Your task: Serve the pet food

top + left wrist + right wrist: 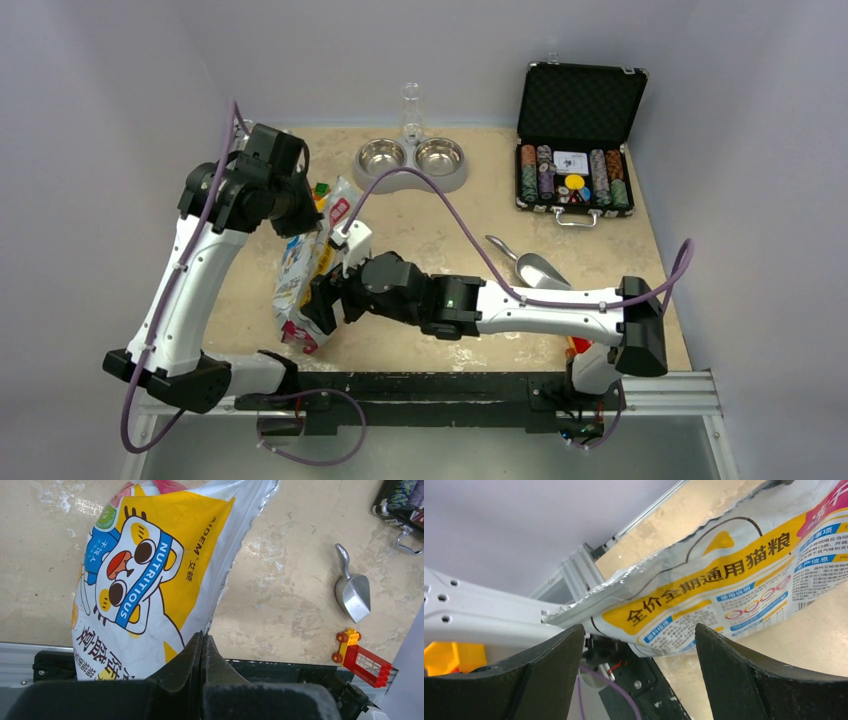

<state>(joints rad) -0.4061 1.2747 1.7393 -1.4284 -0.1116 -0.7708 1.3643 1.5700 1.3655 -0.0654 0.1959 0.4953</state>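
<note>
No kibble shows in any view. The white, pink and yellow foil bag is held tilted over the table's left part. My left gripper is shut on the bag's silver side edge, and in the left wrist view its tips pinch that edge of the bag. My right gripper is open at the bag's lower end. In the right wrist view its jaws stand wide apart, and the bag hangs just beyond them, untouched. The steel double bowl stands empty at the back.
A metal scoop lies right of centre and also shows in the left wrist view. An open poker chip case stands at the back right. A red and yellow toy lies near the front edge. A water bottle stands behind the bowl.
</note>
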